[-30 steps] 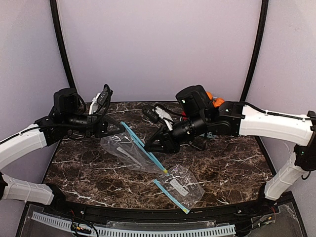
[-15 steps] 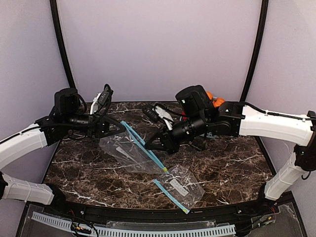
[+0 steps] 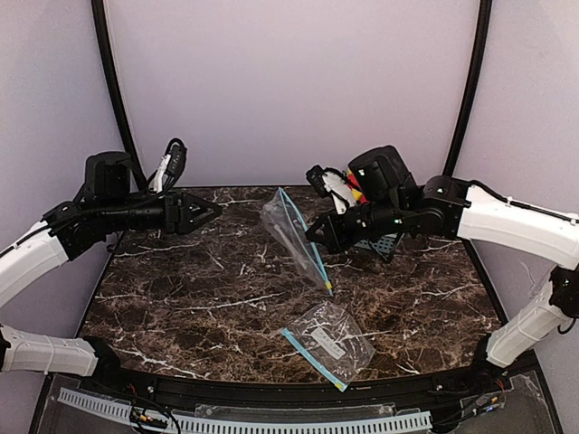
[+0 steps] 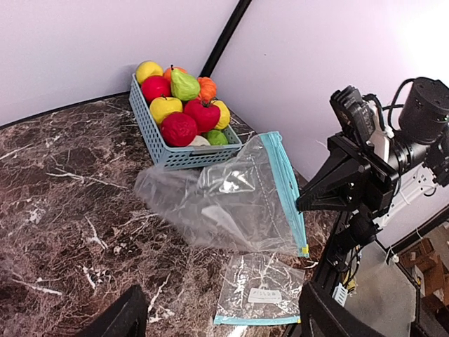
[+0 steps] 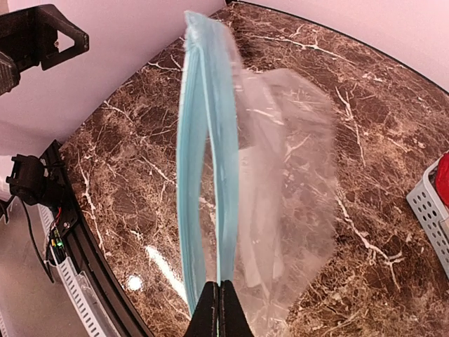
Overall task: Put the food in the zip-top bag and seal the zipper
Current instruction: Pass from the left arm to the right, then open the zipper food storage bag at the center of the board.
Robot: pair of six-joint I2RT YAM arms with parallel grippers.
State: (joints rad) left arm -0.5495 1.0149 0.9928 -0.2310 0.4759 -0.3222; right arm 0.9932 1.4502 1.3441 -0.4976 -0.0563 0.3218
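Release is the news: the left gripper (image 3: 210,213), closed at the zip-top bag's corner a second ago, now stands at 9 o'clock with jaws spread and empty, drawn well back. The zip-top bag (image 3: 282,226) has left the table (image 3: 181,298) and hangs near centre, empty, its blue zipper lips seemingly parted by only a slit. The right gripper (image 3: 314,234) is clenched on that zipper strip and carries the bag alone, so the mouth probably needs a second grasp before filling. A second bag (image 3: 330,342) lies flat and empty at 6 o'clock. The food (image 4: 179,105) sits piled in the blue basket (image 4: 158,133) at 2 o'clock, none bagged.
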